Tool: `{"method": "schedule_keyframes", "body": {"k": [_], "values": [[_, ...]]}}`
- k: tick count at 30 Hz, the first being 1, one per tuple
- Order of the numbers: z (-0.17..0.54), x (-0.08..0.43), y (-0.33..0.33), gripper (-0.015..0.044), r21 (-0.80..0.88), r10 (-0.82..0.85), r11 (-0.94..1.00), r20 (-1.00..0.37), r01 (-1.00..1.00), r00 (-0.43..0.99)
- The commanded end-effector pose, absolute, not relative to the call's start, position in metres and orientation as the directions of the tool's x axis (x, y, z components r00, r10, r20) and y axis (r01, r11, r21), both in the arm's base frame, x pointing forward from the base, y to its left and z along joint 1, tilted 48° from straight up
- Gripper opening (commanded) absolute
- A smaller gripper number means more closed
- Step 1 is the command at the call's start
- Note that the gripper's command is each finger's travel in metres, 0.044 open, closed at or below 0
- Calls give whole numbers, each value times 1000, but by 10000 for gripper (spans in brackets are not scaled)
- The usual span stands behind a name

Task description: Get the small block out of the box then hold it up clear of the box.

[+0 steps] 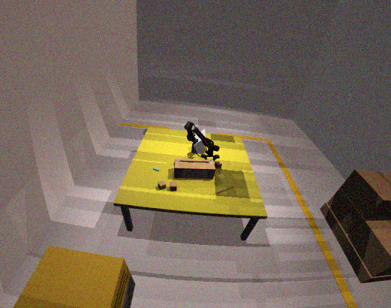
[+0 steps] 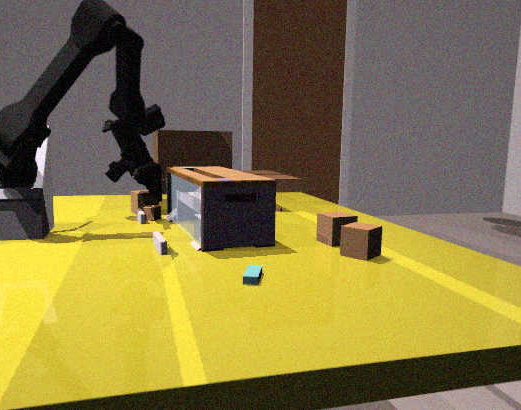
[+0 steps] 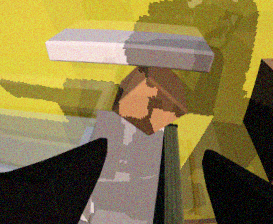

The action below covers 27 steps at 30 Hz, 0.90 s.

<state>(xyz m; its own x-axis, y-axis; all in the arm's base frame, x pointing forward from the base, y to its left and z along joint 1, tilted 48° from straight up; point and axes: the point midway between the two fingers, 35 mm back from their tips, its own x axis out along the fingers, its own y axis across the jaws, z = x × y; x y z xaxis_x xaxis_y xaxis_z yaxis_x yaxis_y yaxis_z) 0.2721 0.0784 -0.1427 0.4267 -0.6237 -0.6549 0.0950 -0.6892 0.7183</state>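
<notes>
On the yellow tabletop (image 2: 297,310) I see the clear-fronted box (image 2: 222,207) standing upright, and my gripper (image 2: 137,172) hangs low at its far end, fingers partly open with nothing between them. Through the wrist camera, the small brown block (image 3: 148,102) lies on the tabletop outside the box, ahead of the fingertips and not yet between them. Just beyond it lies a grey bar (image 3: 130,48); the box's corner edge (image 3: 169,189) rises between the fingers. A larger brown cube (image 2: 139,200) stands close by, and a cyan piece (image 2: 252,274) lies well apart.
</notes>
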Motion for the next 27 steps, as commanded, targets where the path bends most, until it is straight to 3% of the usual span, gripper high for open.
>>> {"method": "schedule_keyframes", "body": {"k": [1, 23, 27], "values": [[-147, 271, 71, 285, 725, -630, -682, -650, 98, 424], [-165, 272, 45, 285, 729, -634, -678, -646, 97, 425], [-165, 272, 45, 180, 729, -634, -678, -646, 97, 425]]}}
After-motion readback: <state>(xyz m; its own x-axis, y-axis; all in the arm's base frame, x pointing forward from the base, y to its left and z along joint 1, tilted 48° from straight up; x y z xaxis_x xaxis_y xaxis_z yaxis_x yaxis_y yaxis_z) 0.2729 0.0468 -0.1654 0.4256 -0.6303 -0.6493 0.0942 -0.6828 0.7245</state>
